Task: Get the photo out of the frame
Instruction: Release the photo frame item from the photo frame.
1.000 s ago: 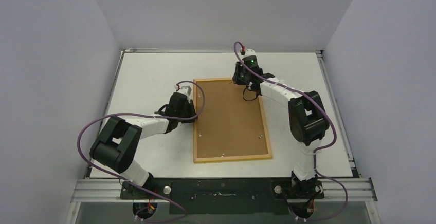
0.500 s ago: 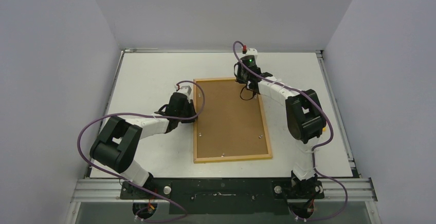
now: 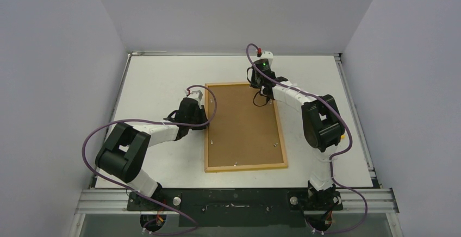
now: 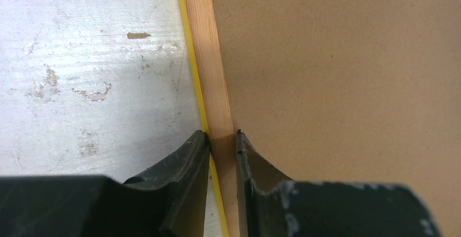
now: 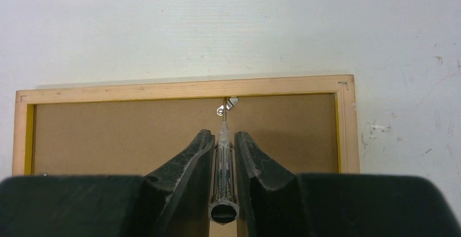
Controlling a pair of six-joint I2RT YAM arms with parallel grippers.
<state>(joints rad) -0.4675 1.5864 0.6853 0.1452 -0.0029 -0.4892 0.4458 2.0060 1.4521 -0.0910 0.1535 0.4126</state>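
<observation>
frame (image 3: 244,128) lies face down on the table (image 3: 157,79), brown backing up, pale wood rim, yellow sliver showing. left gripper (image 4: 222,135) pinches its left rim; right gripper (image 5: 223,135) is clamped on a clear screwdriver (image 5: 223,169), tip at the far metal tab (image 5: 231,104). vs a second ago: right wrist crept slightly farther, frame unmoved.

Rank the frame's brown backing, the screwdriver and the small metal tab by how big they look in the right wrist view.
Largest to smallest:
1. brown backing
2. screwdriver, though being so near the camera enlarges it
3. metal tab
</observation>
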